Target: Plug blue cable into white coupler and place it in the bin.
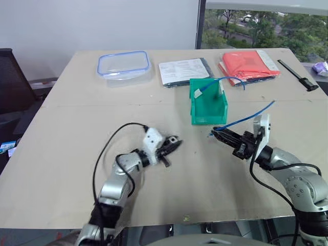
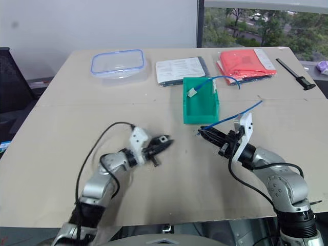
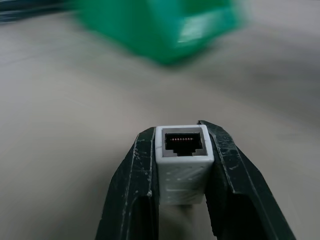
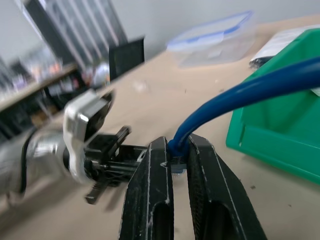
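A: What is the left gripper [image 3: 182, 150] holding?

B: Its two black fingers [image 3: 131, 190] are clamping the white coupler [image 3: 183, 162] between them, dark socket facing outward. It is hovering over the tabletop [image 1: 61, 154] toward the near edge, left of centre.

A: And the right gripper [image 4: 179, 150]?

B: Its fingers are pinching together on the blue cable [image 1: 245, 119] right at one end, so the plug itself is hidden between them. The rest of the cable is arching up and away behind the wrist. The two grippers are pointing at each other, near but apart.

A: Where is the bin [image 1: 207, 108] sitting?

B: Mid-table, just beyond the right gripper, upright, with another blue cable [image 1: 220, 82] draped in and over its rim. A clear box with a blue rim [image 1: 124, 64], papers [image 1: 183, 70] and a red folder [image 1: 249, 63] are lying along the far edge.
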Robot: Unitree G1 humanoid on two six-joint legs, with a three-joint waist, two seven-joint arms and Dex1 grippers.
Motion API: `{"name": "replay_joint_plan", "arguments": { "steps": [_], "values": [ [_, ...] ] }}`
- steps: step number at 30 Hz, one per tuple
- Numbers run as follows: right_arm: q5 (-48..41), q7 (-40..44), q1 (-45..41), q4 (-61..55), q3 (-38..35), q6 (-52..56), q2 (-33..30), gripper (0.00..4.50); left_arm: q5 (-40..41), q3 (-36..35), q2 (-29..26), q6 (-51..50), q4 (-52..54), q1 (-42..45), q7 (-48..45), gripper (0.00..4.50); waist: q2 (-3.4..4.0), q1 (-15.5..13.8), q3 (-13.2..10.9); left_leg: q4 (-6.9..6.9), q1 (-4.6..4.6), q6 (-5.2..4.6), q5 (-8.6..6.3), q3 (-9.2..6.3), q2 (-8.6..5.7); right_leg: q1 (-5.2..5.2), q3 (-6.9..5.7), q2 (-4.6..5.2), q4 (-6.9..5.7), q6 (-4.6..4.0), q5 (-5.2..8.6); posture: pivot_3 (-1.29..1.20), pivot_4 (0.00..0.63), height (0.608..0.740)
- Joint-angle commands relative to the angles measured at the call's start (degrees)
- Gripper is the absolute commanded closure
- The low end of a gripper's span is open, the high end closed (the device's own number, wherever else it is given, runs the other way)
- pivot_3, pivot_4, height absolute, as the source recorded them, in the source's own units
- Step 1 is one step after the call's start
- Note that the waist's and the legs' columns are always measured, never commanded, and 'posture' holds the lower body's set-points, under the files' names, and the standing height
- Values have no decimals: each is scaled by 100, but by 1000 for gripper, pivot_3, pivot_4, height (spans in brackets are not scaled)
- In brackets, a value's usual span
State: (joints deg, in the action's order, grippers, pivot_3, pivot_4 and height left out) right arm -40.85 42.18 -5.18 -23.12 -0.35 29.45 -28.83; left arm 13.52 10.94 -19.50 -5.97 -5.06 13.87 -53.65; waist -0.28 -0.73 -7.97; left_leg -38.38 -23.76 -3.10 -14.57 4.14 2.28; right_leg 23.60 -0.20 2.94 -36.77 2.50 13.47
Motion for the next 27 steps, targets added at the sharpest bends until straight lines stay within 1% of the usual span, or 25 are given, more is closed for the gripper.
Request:
{"name": "replay_joint_plan", "arguments": {
  "steps": [1, 3, 7, 12, 15, 19, 27],
  "values": [
    [567, 393, -157, -169, 294, -499, -195, 4500, -25, 443, 15, 396, -941, 744, -1140, 3902, -3, 1, -2, 0, 1, 0, 0, -3, 3, 0, -1, -6, 0, 2, -1, 0, 150, 740],
    [787, 508, -236, -118, 399, -645, -278, 4500, -230, 702, 45, 624, -1670, 1220, -1633, 3902, -4, 0, -2, -1, 2, 0, 0, -5, 4, -1, -2, -10, -2, 2, -1, 0, 150, 740],
    [1334, 783, -434, 38, 673, -976, -474, 4500, -459, 894, 293, 1308, -2993, 2007, -2318, 3902, -7, -10, -3, -6, 2, 0, 1, -5, 2, -4, 1, -10, -2, 3, -2, 0, 150, 740],
    [1610, 788, -790, 215, 867, -1158, -299, 4500, -741, 983, 503, 2019, -4061, 2559, -2833, 3902, -12, -21, -4, -8, -5, 0, 0, -4, -4, -4, 3, -5, 4, 5, -2, 0, 150, 740],
    [1923, 931, -959, 402, 1116, -1335, -286, 4500, -870, 988, 557, 2330, -4386, 2725, -3006, 3902, -17, -28, -1, -10, -4, 0, 0, -6, -4, -5, 3, -4, 3, 5, -3, 0, 150, 740],
    [2231, 1200, -1113, 671, 1379, -1449, -369, 4500, -949, 912, 652, 2580, -4672, 2873, -2994, 3902, -20, -29, 2, -13, -4, -1, 0, -6, -4, -6, 3, -2, 2, 5, -3, 0, 150, 740],
    [2720, 1370, -1242, 1076, 1624, -1596, -425, 4500, -961, 862, 752, 2668, -4688, 2820, -2968, 3902, -28, -33, 7, -23, -3, -1, 1, -8, -4, -10, 2, -1, -4, 6, -4, 0, 150, 740]
  ]
}}
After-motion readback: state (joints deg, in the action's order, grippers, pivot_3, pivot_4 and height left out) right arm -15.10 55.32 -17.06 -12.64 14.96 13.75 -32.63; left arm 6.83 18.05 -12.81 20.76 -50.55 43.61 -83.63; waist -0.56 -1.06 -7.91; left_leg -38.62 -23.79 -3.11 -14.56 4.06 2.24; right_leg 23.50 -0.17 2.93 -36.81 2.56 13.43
